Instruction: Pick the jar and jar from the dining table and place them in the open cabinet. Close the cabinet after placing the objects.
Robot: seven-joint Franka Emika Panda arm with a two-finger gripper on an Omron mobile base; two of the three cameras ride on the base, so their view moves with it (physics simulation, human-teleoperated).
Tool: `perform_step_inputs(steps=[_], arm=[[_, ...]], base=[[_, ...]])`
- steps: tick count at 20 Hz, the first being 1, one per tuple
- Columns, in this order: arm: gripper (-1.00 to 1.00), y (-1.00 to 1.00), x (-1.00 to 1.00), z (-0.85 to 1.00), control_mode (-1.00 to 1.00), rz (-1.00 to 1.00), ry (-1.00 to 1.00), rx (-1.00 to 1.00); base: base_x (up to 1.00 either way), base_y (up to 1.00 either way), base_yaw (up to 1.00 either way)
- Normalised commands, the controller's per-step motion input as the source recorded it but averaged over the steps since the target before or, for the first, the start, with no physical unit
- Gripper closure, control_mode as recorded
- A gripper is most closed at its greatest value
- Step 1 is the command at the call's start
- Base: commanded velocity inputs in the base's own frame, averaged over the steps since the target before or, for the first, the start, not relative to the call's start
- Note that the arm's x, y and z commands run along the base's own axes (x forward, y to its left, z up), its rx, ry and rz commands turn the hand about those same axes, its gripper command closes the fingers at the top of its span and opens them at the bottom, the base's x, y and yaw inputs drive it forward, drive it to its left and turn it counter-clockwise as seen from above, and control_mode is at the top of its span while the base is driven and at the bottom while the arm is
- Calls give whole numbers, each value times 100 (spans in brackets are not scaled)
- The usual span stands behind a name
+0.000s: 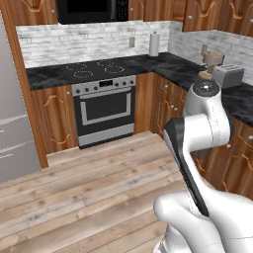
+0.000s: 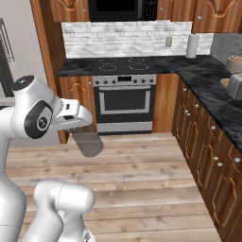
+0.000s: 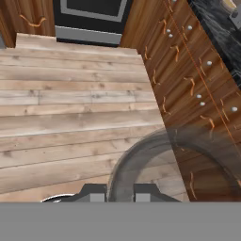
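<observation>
Gripping the rim of a translucent grey jar (image 3: 141, 160), the fingers (image 3: 119, 193) hold it above the wooden floor (image 3: 70, 108).

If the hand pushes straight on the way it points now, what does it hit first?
Likely the wooden floor, near the foot of the lower cabinets; the jar in the hand would touch down first.

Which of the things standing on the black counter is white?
The paper towel roll, upright, right of the stove; the toaster is grey, the round appliance tan.
</observation>
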Motion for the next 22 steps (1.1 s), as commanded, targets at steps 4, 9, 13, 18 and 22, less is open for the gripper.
perform_step_inputs(steps=[4, 9, 13, 18, 22], arm=[[100, 0, 0, 0, 100, 0, 0, 0], [100, 0, 0, 0, 100, 0, 0, 0], [100, 0, 0, 0, 100, 0, 0, 0], [100, 0, 0, 0, 100, 0, 0, 0], [100, 0, 0, 0, 100, 0, 0, 0]], base=[[97, 31, -27], [100, 44, -27], [100, 42, -26], [100, 42, -27], [100, 38, -29]])
